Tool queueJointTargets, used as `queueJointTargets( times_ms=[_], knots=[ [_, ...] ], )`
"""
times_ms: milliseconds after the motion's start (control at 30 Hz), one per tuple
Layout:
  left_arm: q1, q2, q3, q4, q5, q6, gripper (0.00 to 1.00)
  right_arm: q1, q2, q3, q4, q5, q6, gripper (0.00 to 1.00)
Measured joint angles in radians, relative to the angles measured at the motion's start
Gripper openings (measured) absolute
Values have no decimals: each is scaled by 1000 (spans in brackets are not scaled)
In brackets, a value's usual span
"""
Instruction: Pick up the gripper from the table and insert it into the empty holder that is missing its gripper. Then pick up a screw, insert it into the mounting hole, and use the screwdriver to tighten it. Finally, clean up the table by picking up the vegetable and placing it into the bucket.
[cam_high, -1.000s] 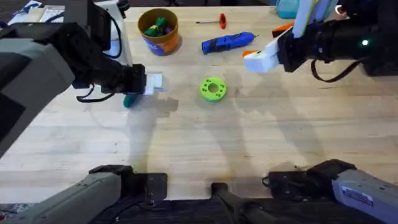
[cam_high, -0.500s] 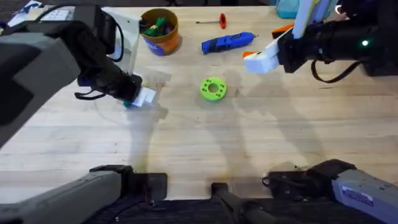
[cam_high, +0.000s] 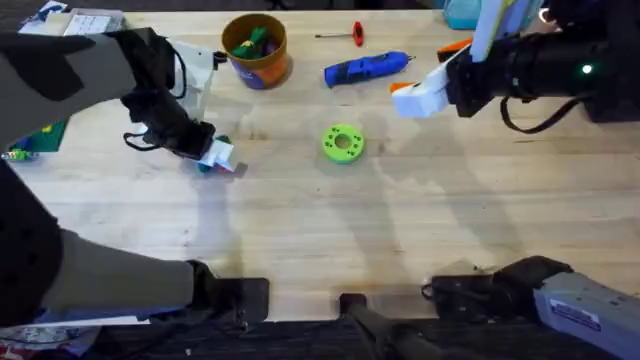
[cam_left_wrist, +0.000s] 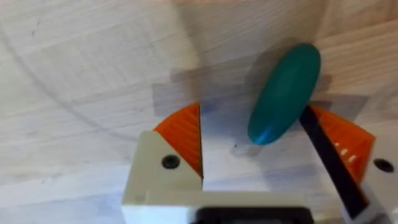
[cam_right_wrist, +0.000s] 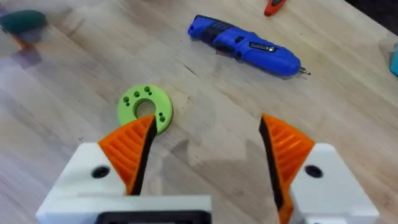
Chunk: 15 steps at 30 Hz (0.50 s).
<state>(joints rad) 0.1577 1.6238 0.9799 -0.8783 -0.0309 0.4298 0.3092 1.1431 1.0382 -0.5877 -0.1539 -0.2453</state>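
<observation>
The vegetable, a dark teal oval piece, lies on the wooden table between the orange pads of my left gripper. It sits close against one pad. The fingers are open and straddle it. From overhead, my left gripper stands at the left of the table over the vegetable. The orange bucket stands behind it with toy pieces inside. My right gripper hovers open and empty at the back right, near the blue screwdriver. The holder and screw are out of view.
A bright green ring with small holes lies mid-table, also seen as the ring below my right gripper. A small red-handled tool lies at the back. The blue screwdriver lies beyond the ring.
My left gripper has moved slightly left and toward the front, and now straddles the vegetable. The right arm has not moved.
</observation>
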Motion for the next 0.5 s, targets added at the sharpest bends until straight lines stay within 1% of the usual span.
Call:
queueJointTargets(
  times_ms=[100,300,333,367,500],
  knots=[
    [2,11,7,14,22,17,955,0,0,0,0,0,3,988],
    [4,45,30,4,44,40,955,0,0,0,0,0,6,988],
    [4,49,35,-1,47,43,912,0,0,0,0,0,6,988],
    [5,51,38,-3,50,40,855,0,0,0,0,0,6,988],
    [2,54,43,17,78,40,232,0,0,0,0,0,6,988]
  ],
)
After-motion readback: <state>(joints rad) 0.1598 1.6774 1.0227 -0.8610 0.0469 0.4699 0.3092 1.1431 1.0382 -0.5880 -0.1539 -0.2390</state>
